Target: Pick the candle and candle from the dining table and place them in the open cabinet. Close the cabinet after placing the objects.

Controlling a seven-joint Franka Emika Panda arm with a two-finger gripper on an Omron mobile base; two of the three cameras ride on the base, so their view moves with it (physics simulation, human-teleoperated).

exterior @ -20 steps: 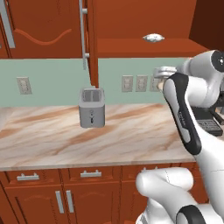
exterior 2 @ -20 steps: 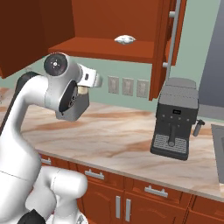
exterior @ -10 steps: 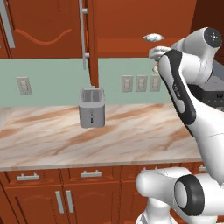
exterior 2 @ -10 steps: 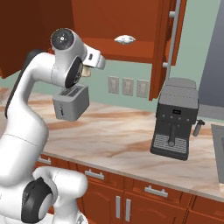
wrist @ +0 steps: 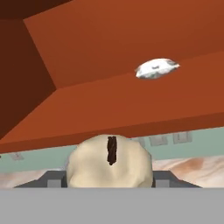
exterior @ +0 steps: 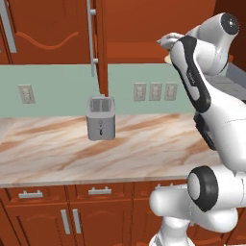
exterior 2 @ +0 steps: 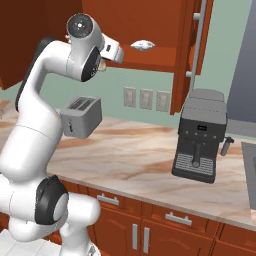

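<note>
My gripper is shut on a pale cream, knobby candle with a dark wick. It is held up just in front of and slightly below the front edge of the open cabinet's shelf. In the right base view the gripper sits at the shelf's left end with the candle in it. The cabinet is reddish-brown wood, and its door hangs open to the right. In the left base view the gripper is raised before the cabinet. The other candle and the dining table are out of view.
A grey-white oblong object lies on the cabinet shelf, also the oblong object. Below, a marble counter holds a silver toaster and a black coffee machine. The left cabinet door's edge hangs beside the toaster.
The arm has lifted the hand and the candle from counter-backsplash height up to the cabinet shelf. The grip has stayed the same.
</note>
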